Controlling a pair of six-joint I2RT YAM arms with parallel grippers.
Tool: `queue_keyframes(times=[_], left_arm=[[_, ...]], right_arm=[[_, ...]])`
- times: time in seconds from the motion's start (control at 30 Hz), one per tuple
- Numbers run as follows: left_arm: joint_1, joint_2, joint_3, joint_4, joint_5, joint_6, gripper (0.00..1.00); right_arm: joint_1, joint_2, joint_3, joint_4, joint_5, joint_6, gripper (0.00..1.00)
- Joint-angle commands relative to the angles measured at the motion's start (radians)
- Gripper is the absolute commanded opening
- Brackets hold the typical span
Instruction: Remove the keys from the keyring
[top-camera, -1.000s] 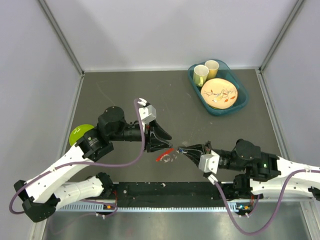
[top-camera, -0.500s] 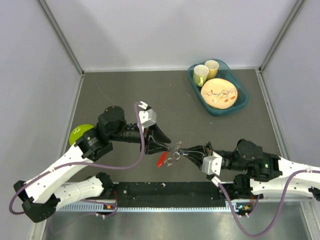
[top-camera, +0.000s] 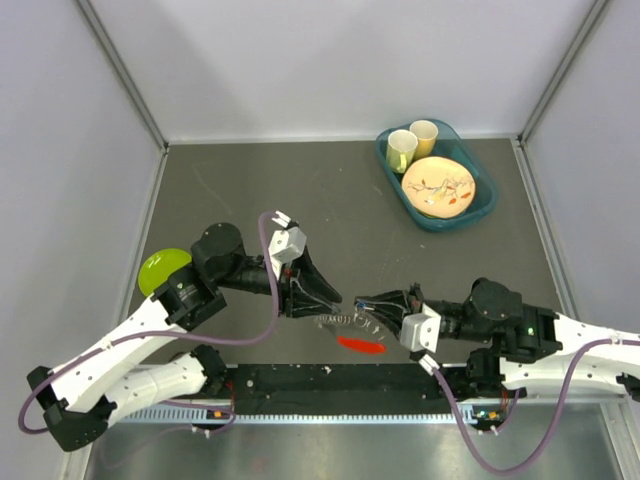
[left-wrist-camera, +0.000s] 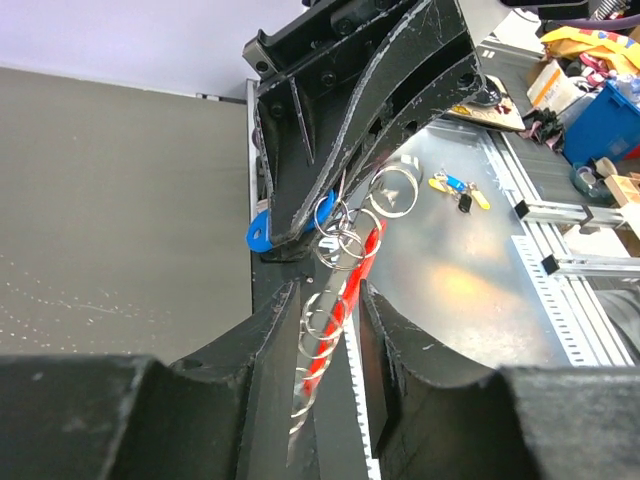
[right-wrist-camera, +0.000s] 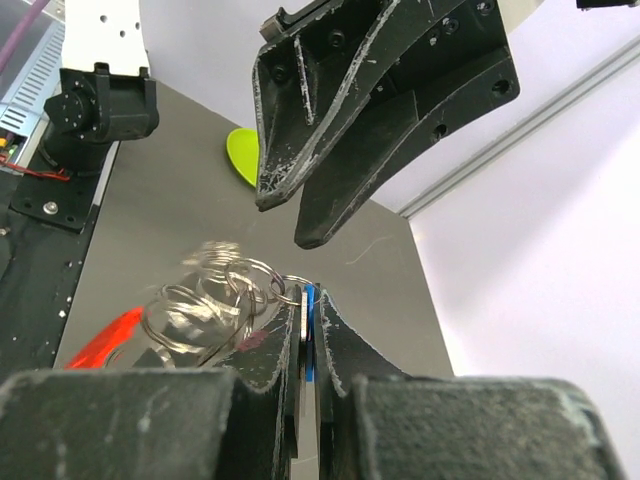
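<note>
My right gripper (top-camera: 362, 300) is shut on the blue-headed key (right-wrist-camera: 309, 335), held edge-on between its pads; its blue head also shows in the left wrist view (left-wrist-camera: 258, 232). A chain of several small silver keyrings (top-camera: 345, 320) hangs from that key, blurred (right-wrist-camera: 210, 290). The red-headed key (top-camera: 360, 346) hangs in the air, below the rings. It is still joined to them. My left gripper (top-camera: 328, 298) faces the right one with its jaws apart. The rings (left-wrist-camera: 335, 250) and red key (left-wrist-camera: 357, 285) show through its gap (left-wrist-camera: 328, 295).
A green plate (top-camera: 163, 266) lies at the table's left edge, behind my left arm. A teal tray (top-camera: 487, 203) at the back right holds two cups and a patterned plate. The black front rail (top-camera: 320, 380) runs just below the red key.
The red key has swung from between the grippers toward the table's front edge. The ring chain now dangles and swings from the blue key. My left gripper has moved slightly toward the front.
</note>
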Motion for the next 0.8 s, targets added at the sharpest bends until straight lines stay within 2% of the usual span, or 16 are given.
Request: queue_keyframes(times=[0.0, 0.1, 0.3, 0.5, 0.67, 0.77], left_arm=[[0.000, -0.018, 0.004, 0.073, -0.023, 0.019, 0.35], [0.000, 0.016, 0.015, 0.067, -0.042, 0.042, 0.39], [0.000, 0.106, 0.015, 0.131, 0.027, -0.005, 0.39], [-0.003, 0.077, -0.032, 0.311, 0.072, -0.107, 0.40], [-0.008, 0.045, -0.097, 0.458, 0.064, -0.191, 0.47], [-0.014, 0.063, -0.100, 0.464, 0.066, -0.211, 0.47]], right_arm=[[0.016, -0.021, 0.052, 0.086, -0.041, -0.005, 0.00], [0.017, -0.032, 0.049, 0.130, -0.079, -0.005, 0.00], [0.017, -0.043, 0.044, 0.172, -0.144, -0.008, 0.00], [0.017, -0.043, 0.038, 0.176, -0.138, -0.010, 0.00], [0.017, -0.038, 0.020, 0.222, -0.152, -0.004, 0.00], [0.017, -0.024, 0.020, 0.235, -0.152, -0.005, 0.00]])
